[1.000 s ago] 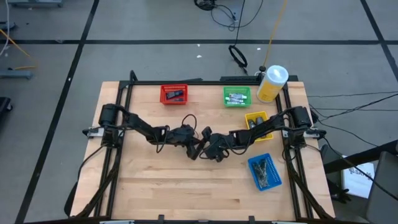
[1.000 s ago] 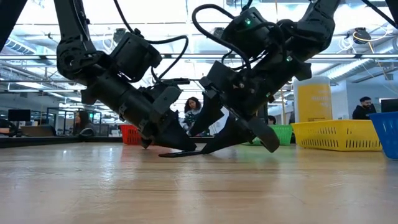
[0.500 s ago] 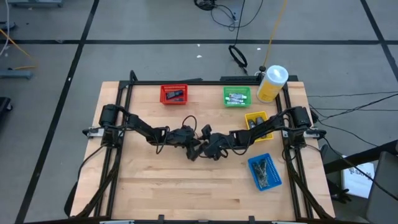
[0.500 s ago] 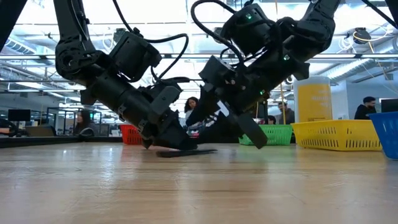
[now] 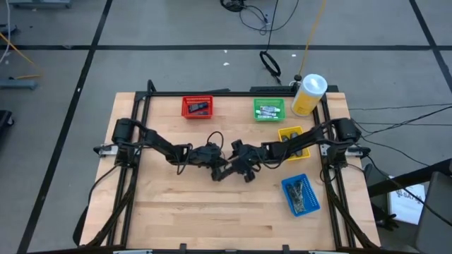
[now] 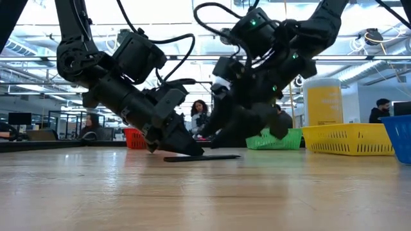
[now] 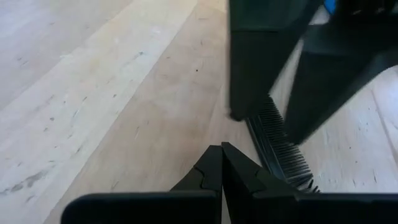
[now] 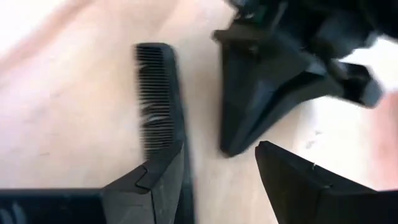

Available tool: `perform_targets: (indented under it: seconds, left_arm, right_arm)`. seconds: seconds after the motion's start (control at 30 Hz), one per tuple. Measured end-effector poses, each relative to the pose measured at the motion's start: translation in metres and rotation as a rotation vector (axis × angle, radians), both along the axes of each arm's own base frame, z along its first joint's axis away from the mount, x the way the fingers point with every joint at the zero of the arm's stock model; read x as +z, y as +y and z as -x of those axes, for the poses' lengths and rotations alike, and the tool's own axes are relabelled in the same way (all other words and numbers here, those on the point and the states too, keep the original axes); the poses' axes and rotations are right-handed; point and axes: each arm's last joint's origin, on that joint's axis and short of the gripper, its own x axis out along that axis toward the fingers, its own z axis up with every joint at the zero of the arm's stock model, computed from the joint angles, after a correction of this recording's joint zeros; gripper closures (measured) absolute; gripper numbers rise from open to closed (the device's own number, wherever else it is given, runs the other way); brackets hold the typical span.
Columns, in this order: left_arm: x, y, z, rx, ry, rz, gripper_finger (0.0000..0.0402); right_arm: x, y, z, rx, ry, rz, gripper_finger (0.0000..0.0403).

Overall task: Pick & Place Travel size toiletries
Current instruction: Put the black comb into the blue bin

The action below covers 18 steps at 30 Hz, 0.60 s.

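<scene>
comb (image 8: 158,102) flat on wooden table (image 5: 176,212), left claw (image 7: 221,163) pinched together, right claw (image 8: 217,171) spread wide beside it.

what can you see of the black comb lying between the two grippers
The black comb looks like thin, flat plastic: a straight spine with one row of fine teeth. It lies flat on the bare wooden table near the middle. The left gripper, shut, has its tips right beside it; the right gripper, open, hovers at one end. Whether either touches it is unclear.

Black comb (image 8: 158,99) partly behind the right arm's finger.
</scene>
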Motion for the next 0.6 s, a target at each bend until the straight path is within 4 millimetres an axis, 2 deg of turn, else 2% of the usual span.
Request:
perform_targets:
  seconds: [0.17, 0.33, 0.43, 0.6]
  left_arm:
    - [0.006, -0.001, 0.003, -0.016, 0.028, 0.0, 0.0401]
    - [0.015, -0.005, 0.011, -0.04, 0.103, 0.001, 0.04]
    - [0.018, -0.011, 0.014, -0.091, 0.127, 0.039, 0.04]
    - [0.015, -0.027, 0.013, -0.136, 0.119, 0.128, 0.04]
  right_arm:
    - [0.001, 0.004, 0.008, 0.043, 0.087, -0.152, 0.021]
    - [-0.005, 0.009, 0.016, 0.172, 0.211, -0.325, 0.0221]
    - [-0.006, 0.006, 0.016, 0.147, 0.209, -0.305, 0.0232]
    - [-0.003, -0.02, 0.01, 0.027, 0.134, -0.153, 0.0246]
